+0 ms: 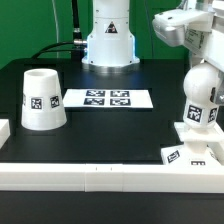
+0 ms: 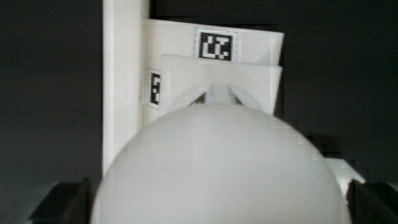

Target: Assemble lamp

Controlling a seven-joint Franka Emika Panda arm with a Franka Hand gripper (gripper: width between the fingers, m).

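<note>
The white ball-shaped bulb (image 1: 200,102) with black-and-white tags stands upright over the low square base (image 1: 186,148) at the exterior view's right. My gripper (image 1: 205,70) comes down from above and is open around the bulb's upper part. In the wrist view the bulb (image 2: 222,160) fills the space between my dark fingers (image 2: 68,203), with the gripper (image 2: 217,208) around it and the tagged base (image 2: 222,75) just beyond. Whether the bulb is seated in the base is hidden. The tapered shade (image 1: 42,98) stands apart at the exterior view's left.
The marker board (image 1: 105,98) lies at the table's middle. A long white border rail (image 1: 100,176) runs along the front edge and shows beside the base in the wrist view (image 2: 121,60). The robot's white pedestal (image 1: 108,40) stands at the back.
</note>
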